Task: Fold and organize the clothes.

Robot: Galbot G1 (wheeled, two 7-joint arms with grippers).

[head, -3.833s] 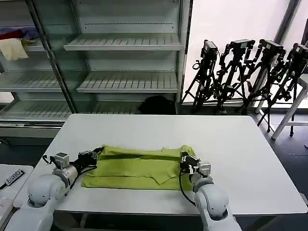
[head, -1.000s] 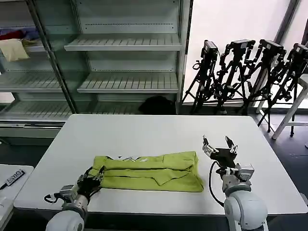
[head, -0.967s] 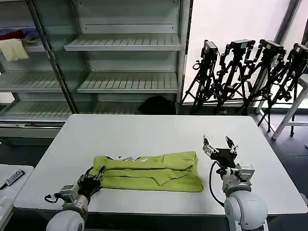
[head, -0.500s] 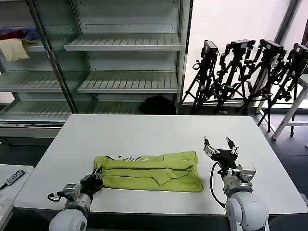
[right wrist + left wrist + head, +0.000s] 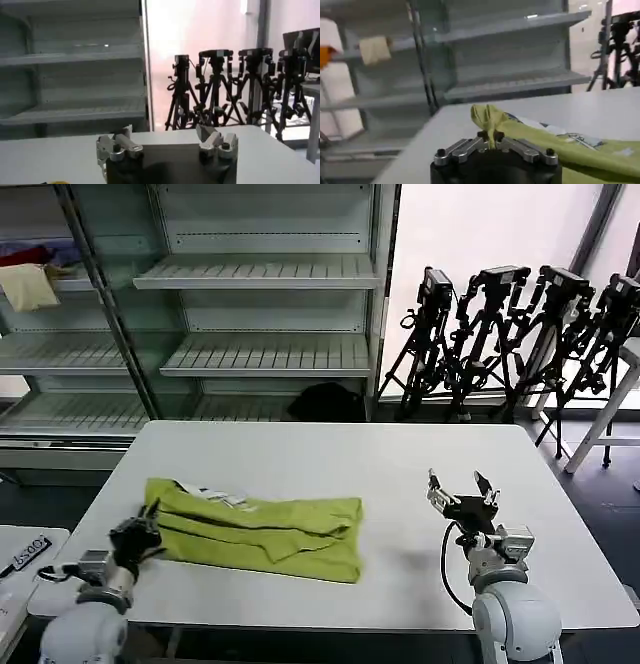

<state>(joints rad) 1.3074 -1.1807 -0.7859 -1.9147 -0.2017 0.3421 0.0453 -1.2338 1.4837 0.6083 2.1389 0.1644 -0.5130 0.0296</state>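
Bright window point(image 5: 490, 244) glare at right; soft left-wrist blur; faint table point(image 5: 300, 454) shadows.

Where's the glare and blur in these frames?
Head view: window behind the tripods blown out white; shirt evenly lit, faint shadow on the table. Left wrist view: shelves softly blurred; left gripper pinching the shirt. Right wrist view: pinkish backlight; right gripper open.
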